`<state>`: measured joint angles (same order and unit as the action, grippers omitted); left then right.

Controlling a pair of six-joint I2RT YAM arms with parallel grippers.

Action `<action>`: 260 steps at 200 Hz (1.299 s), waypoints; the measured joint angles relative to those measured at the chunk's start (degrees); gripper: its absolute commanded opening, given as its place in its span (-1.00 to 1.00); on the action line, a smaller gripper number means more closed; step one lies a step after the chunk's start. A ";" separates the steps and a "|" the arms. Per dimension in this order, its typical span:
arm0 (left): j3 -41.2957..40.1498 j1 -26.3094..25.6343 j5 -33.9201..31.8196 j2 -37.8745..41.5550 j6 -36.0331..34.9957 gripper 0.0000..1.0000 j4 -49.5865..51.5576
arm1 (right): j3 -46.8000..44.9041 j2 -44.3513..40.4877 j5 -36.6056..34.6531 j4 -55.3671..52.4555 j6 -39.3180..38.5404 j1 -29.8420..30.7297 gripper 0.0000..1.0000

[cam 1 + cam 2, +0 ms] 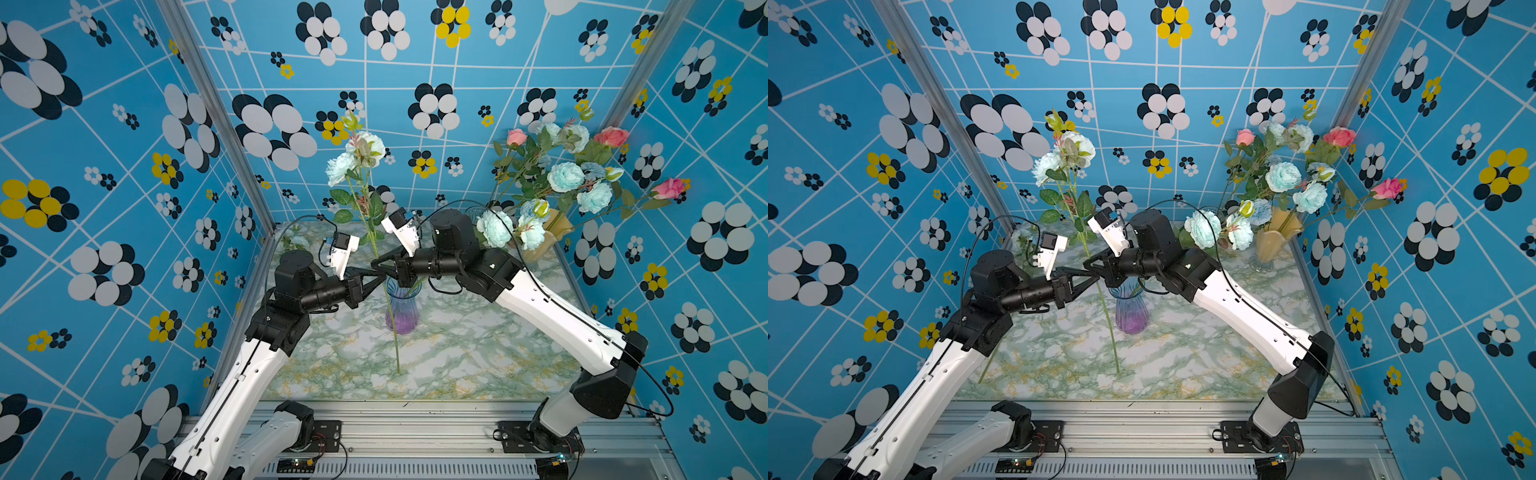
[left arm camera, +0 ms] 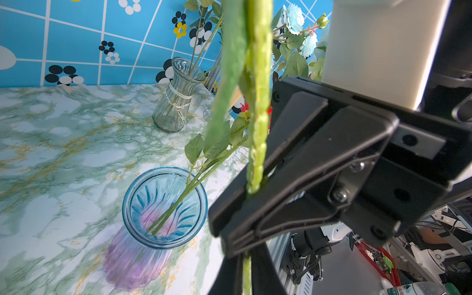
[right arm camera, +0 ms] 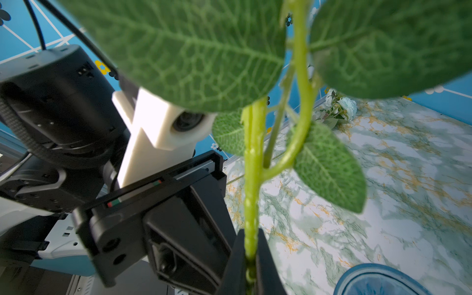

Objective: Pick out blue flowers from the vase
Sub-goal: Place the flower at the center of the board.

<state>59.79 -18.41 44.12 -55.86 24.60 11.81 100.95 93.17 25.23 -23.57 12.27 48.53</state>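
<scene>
both arms bend inward at the elbow, forearms level, meeting tip to tip above the marble tabletop point(image 1: 457, 357). the left gripper point(image 1: 379, 277) and right gripper point(image 1: 375, 262) are each clamped on the stem of one blue flower spray point(image 1: 365, 146), right just above left. the spray stands nearly upright, blooms high, its stem end hanging outside the blue-purple vase point(image 1: 401, 318). more blue flowers point(image 1: 565, 176) sit among pink roses point(image 1: 611, 136) in the amber vase point(image 1: 538, 246) in the back corner beyond the right arm.
</scene>
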 measured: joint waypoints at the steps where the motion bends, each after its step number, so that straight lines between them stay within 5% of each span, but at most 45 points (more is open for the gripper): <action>1: 0.00 0.00 0.00 -0.02 0.00 -0.98 0.00 | -0.02 0.00 -0.02 0.00 0.00 0.00 -1.00; 81: 4.76 -0.35 -4.81 -1.11 -4.20 -1.00 9.55 | -6.21 -6.19 -2.23 0.72 -0.90 -0.22 -0.19; 208: 24.39 -0.35 -20.72 -8.90 -17.88 -1.00 32.37 | -31.65 -28.83 -9.33 1.90 -2.51 -0.22 0.76; 260: 29.88 -0.31 -30.60 -15.26 -21.90 -1.00 40.41 | -42.25 -37.18 -14.38 1.86 -2.21 -0.22 0.98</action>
<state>89.67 -18.72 13.52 -71.11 2.70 52.23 58.70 55.99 10.85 -21.71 10.07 48.31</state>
